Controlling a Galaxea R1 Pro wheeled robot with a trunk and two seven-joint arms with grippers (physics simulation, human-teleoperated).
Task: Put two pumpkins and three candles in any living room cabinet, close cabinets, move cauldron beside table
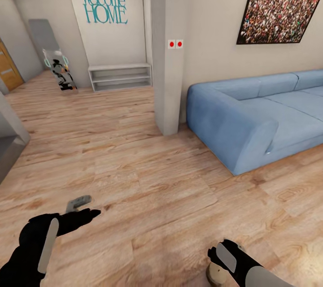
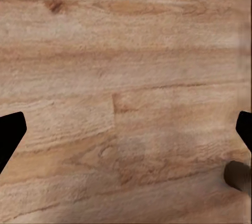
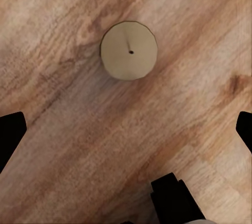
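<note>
One candle [image 3: 129, 50], a short beige cylinder with a dark wick, stands upright on the wooden floor. It also shows at the bottom of the head view as the candle [image 1: 216, 273], just under my right wrist. My right gripper [image 3: 126, 129] hangs above it, open, fingertips wide apart and empty, the candle a little off its centre. My left gripper [image 1: 83, 208] is held low over bare floor at the lower left, also open and empty [image 2: 126, 129]. The pumpkins, cabinet, cauldron and table are out of view.
A blue sofa [image 1: 260, 116] fills the right side under a framed picture [image 1: 280, 4]. A square pillar [image 1: 168, 76] stands beside it. A white open shelf unit [image 1: 120, 77] sits against the far "Welcome HOME" wall. A grey unit edge [image 1: 9, 143] is at the left.
</note>
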